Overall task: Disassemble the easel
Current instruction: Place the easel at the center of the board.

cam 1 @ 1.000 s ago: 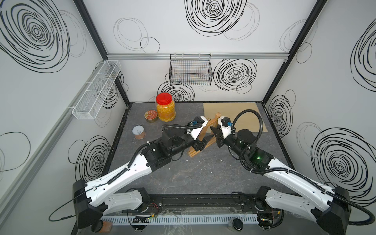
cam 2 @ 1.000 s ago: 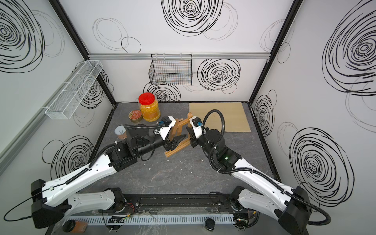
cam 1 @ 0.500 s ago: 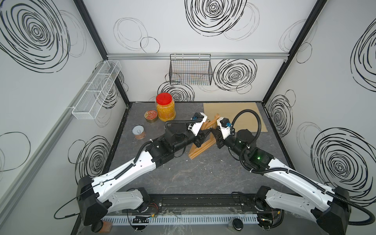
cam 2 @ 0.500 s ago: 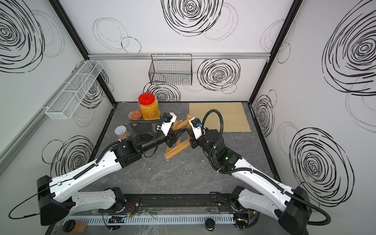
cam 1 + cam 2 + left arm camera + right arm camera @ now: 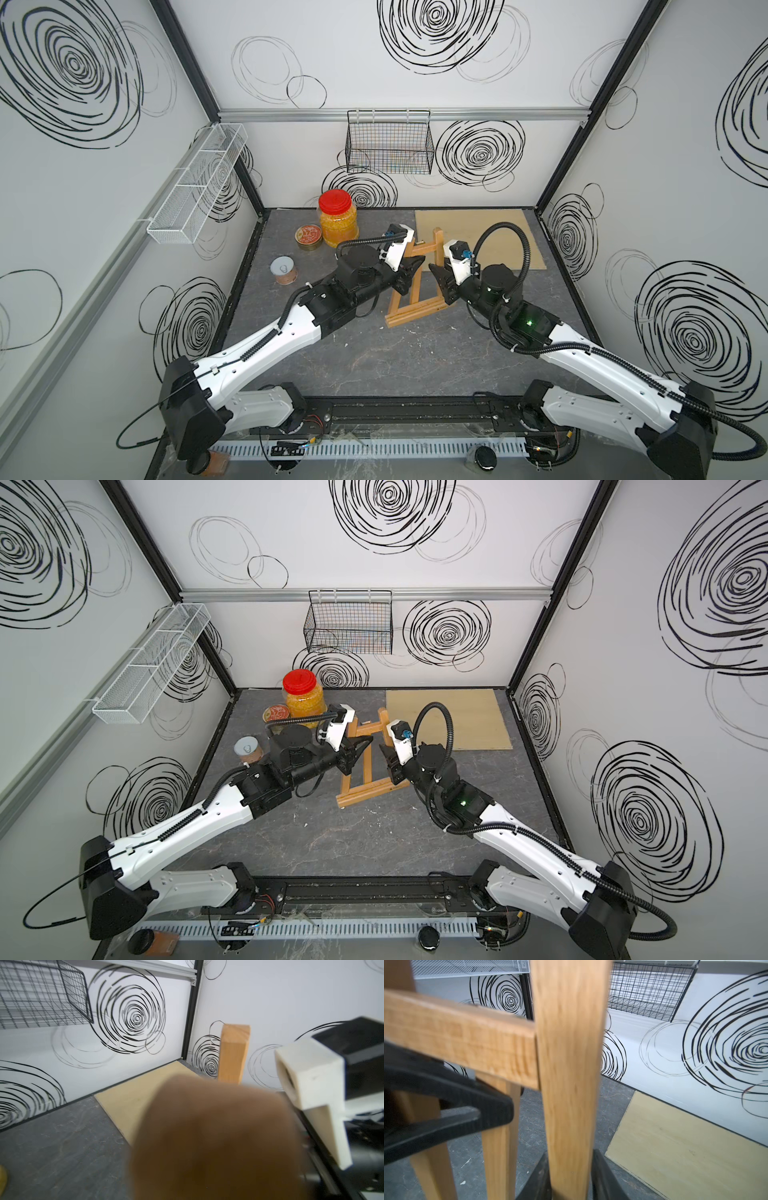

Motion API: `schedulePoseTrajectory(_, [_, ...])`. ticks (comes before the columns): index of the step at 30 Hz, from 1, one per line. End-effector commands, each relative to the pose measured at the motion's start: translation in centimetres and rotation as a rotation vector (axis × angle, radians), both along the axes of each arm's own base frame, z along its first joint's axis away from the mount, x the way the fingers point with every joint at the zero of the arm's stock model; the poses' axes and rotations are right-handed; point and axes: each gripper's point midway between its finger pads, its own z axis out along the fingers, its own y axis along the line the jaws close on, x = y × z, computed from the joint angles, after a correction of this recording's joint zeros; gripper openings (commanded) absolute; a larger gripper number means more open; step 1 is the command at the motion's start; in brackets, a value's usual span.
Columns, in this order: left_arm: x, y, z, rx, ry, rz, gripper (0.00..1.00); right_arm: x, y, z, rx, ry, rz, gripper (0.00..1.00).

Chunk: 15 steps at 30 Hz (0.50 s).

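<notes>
The honey-brown easel point(image 5: 415, 313) stands mid-table in both top views, its ledge strip point(image 5: 365, 789) toward the front. My left gripper point(image 5: 415, 266) reaches in from the left and is shut on the easel's left leg. Blurred wood point(image 5: 207, 1136) fills the left wrist view and hides the jaws, with a slat top point(image 5: 233, 1053) behind it. My right gripper point(image 5: 436, 274) is at the right leg. In the right wrist view its black fingers point(image 5: 537, 1176) flank that slat point(image 5: 569, 1064) closely, slightly parted. The left gripper's fingers point(image 5: 467, 1103) show under the crossbar point(image 5: 467, 1036).
A pale plywood board point(image 5: 478, 237) lies flat at the back right. A red-lidded jar point(image 5: 337, 224), a flat tin point(image 5: 308, 237) and a small can point(image 5: 284, 270) sit at the back left. A black wire basket point(image 5: 388, 141) and a white mesh rack point(image 5: 195, 183) hang on the walls.
The easel has swung from a diagonal lean to stand squarer on the table. The left gripper has moved in and closed on its left leg. The right gripper's jaws have eased apart.
</notes>
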Motion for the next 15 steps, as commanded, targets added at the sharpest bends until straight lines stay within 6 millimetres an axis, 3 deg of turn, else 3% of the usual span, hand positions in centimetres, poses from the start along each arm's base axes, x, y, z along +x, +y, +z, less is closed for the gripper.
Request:
schedulePoseTrajectory(1, [-0.7,-0.8,2.7,-0.191,0.043,-0.077,0.01,-0.5,-0.1,1.6,0.021,-0.001,0.009,0.48])
schedulePoseTrajectory(4, [0.9,0.2,1.2,-0.241,0.146,-0.033,0.01,-0.8,-0.4,1.2,0.016,0.037,0.003,0.56])
schedulePoseTrajectory(9, [3.2,1.5,-1.8,-0.29,0.298,0.016,0.0,-1.3,-1.6,0.8,0.007,0.083,-0.027,0.61])
schedulePoseTrajectory(15, [4.4,0.8,-5.9,-0.254,0.42,-0.01,0.0,-0.8,-5.1,0.1,0.055,0.149,-0.215,0.63])
